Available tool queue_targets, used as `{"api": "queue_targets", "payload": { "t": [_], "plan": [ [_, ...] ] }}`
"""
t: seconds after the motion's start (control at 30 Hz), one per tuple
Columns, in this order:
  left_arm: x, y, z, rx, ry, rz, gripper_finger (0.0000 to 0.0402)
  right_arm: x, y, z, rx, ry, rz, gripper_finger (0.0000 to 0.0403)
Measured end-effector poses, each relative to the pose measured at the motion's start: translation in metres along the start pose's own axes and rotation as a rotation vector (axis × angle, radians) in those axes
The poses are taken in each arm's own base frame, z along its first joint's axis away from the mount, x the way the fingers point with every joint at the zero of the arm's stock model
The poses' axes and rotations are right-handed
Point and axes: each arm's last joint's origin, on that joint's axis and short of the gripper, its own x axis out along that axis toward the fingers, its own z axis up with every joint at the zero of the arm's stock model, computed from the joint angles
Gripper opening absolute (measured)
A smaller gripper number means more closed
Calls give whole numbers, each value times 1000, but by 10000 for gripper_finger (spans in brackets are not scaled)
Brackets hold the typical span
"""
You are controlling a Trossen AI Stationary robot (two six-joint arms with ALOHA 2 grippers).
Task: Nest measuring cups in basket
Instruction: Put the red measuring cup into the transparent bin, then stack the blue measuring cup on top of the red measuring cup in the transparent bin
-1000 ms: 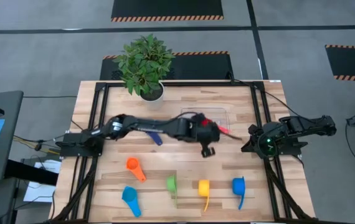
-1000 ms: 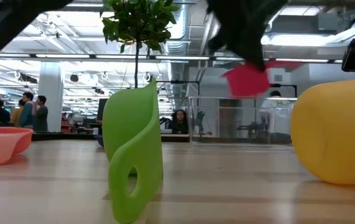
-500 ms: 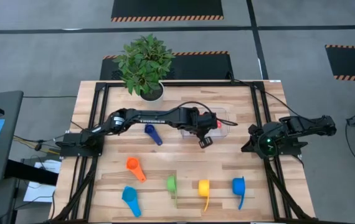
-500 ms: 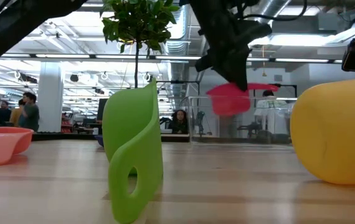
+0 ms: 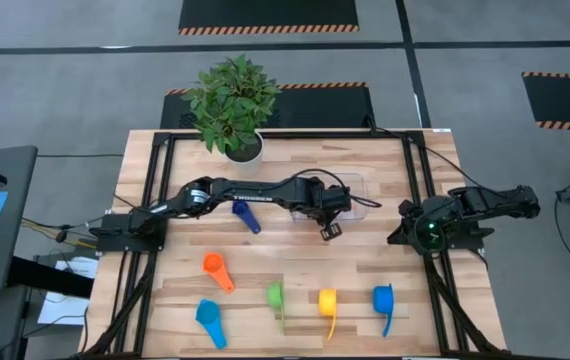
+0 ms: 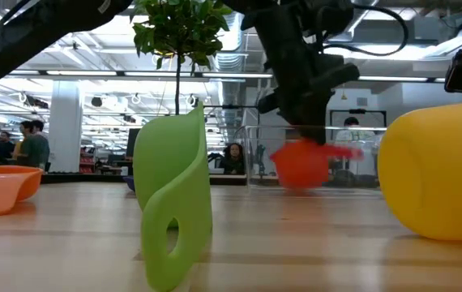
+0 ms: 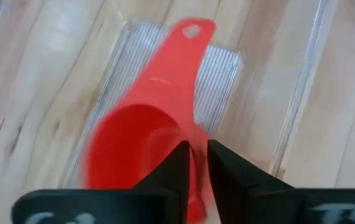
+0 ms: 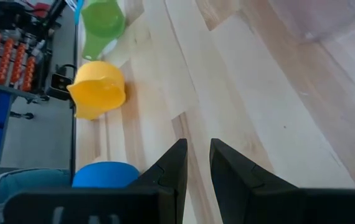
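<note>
Both arms are dark, slender and jointed, with black cables looped along their links. The right arm's base (image 5: 431, 232) shows a small green light. The left end effector (image 7: 193, 163) has two flat black fingers.

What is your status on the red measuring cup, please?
Left tool over the basket, fingers slightly parted. Red cup in the basket. Right tool parked at the table's right edge. Nothing in the way.

left arm (image 5: 265, 192) reaches over basket (image 5: 360, 185); 5 cups (image 5: 275, 296) along front edge.
</note>
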Motion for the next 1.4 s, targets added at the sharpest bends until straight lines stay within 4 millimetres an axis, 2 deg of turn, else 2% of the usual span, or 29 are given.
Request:
{"api": "queue_targets", "payload": {
  "t": [0.23, 0.3, 0.37, 0.4, 0.53, 0.57, 0.63, 0.73, 0.8, 0.87, 0.97, 1.03, 1.1, 1.2, 1.3, 1.4],
  "plan": [
    [-1, 0, 3, -50, -17, -26, 93, 0, 0, 0, 0, 1, 0, 93],
    [-11, -3, 9, -82, -35, -80, 99, 0, 1, 0, 5, -3, 7, 93],
    [-31, -12, 16, -105, -104, -196, 101, 0, 4, 3, 0, -23, 52, 93],
    [-48, -19, 18, -98, -133, -265, 102, 0, 7, 5, -8, -40, 81, 93],
    [-141, -44, 16, -5, -254, -447, 102, -4, 21, 18, -103, -180, 220, 93],
    [-162, -50, 8, 33, -252, -461, 102, -5, 24, 21, -132, -214, 260, 93],
    [-188, -65, -13, 92, -205, -411, 102, -10, 34, 26, -206, -269, 376, 93],
    [-199, -92, -54, 177, -74, -219, 103, -17, 44, 33, -263, -334, 524, 93],
    [-211, -102, -83, 228, 26, -95, 103, -20, 48, 35, -251, -353, 573, 92],
    [-226, -106, -107, 274, 97, 26, 103, -21, 50, 35, -207, -338, 578, 86],
    [-228, -120, -128, 387, 50, 73, 103, -16, 56, 39, -132, -307, 522, 69],
    [-231, -114, -141, 443, 71, 125, 103, -11, 67, 44, -105, -283, 483, 56],
    [-240, -96, -159, 451, 86, 170, 103, -6, 81, 50, -105, -248, 438, 44],
    [-238, -70, -189, 446, 83, 137, 103, 0, 110, 60, -122, -170, 369, 25],
    [-237, -35, -223, 386, 95, 99, 103, 10, 135, 64, -101, -47, 204, 9],
    [-236, -11, -246, 270, 25, -19, 103, 12, 159, 63, -48, 57, -23, 7]
  ]
}}
